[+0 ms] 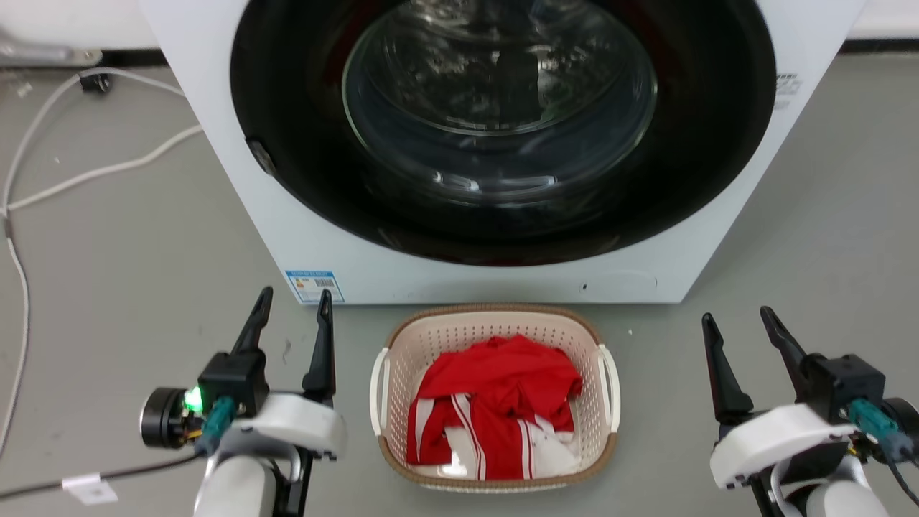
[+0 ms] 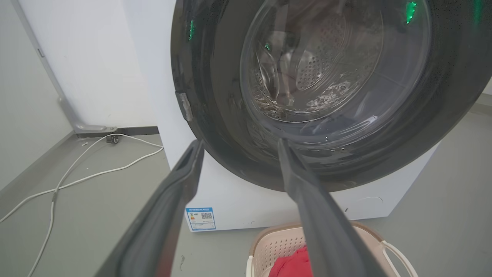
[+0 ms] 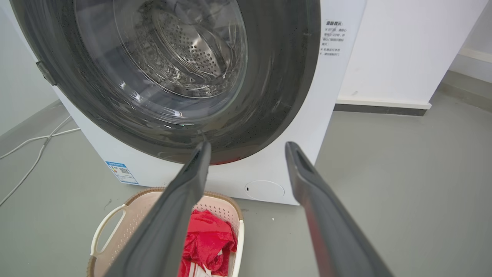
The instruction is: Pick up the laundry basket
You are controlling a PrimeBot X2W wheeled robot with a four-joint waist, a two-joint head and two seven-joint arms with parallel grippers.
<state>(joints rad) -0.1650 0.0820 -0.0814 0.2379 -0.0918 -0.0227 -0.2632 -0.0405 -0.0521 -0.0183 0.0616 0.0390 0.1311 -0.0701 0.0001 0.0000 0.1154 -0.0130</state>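
The cream laundry basket (image 1: 399, 352) with a brown rim and white side handles stands on the floor just in front of the washing machine, holding a red and white garment (image 1: 495, 409). My left gripper (image 1: 296, 309) hovers open to the basket's left, clear of its handle. On the other side, my right gripper (image 1: 739, 323) is open and also apart from the basket. The left wrist view catches the basket (image 2: 276, 242) low partly behind its right finger. In the right wrist view the basket (image 3: 127, 215) lies at the lower left, partly behind one finger.
A white front-loading washing machine (image 1: 474, 273) with a dark round door stands right behind the basket. White cables (image 1: 93, 172) trail over the grey floor at the left. A dark cable with a white tag (image 1: 90, 488) lies near my left arm.
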